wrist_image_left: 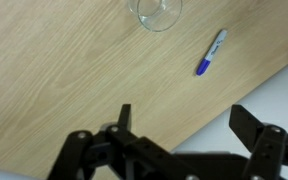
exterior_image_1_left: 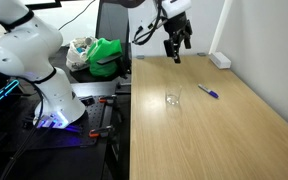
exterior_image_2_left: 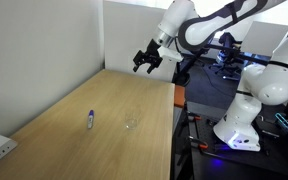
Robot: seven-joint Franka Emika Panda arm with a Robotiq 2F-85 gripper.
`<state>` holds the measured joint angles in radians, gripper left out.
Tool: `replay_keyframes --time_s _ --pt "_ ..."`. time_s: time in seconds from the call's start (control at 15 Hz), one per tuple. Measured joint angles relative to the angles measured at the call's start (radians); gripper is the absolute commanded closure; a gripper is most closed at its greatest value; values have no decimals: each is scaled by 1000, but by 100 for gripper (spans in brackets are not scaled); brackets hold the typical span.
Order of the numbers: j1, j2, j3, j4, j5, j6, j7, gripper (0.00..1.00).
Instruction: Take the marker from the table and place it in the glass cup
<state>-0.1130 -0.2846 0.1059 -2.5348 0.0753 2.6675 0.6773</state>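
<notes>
While the black two-finger gripper (exterior_image_1_left: 175, 54) is held in the air above one end of the long table with the light tan wood-grain top (exterior_image_1_left: 224, 140), its fingers (wrist_image_left: 124, 118) are seen spread wide apart in the wrist view, and the table surface, its edge and the pale wall beyond are seen between them. The thin blue-purple marker with a paler barrel (wrist_image_left: 212, 52) is laid flat on the table, well apart from the gripper. In the wrist view it is placed on a diagonal, with the dark end pointed down and to the left. The small clear glass cup (exterior_image_1_left: 172, 100) is stood upright near the marker, but they are not touching. In the wrist view the cup is cut by the top edge. A white rectangular block (exterior_image_1_left: 220, 60) is seen at the table edge by the wall, apart from both.
</notes>
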Motion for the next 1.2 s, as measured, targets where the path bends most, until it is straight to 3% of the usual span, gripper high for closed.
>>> replay_keyframes --time_s 0.4,0.8,1.2 --pt "19 88 7 51 1 5 36 0" --pt "96 210 9 154 72 5 41 0" --pt "154 369 7 295 92 5 138 0"
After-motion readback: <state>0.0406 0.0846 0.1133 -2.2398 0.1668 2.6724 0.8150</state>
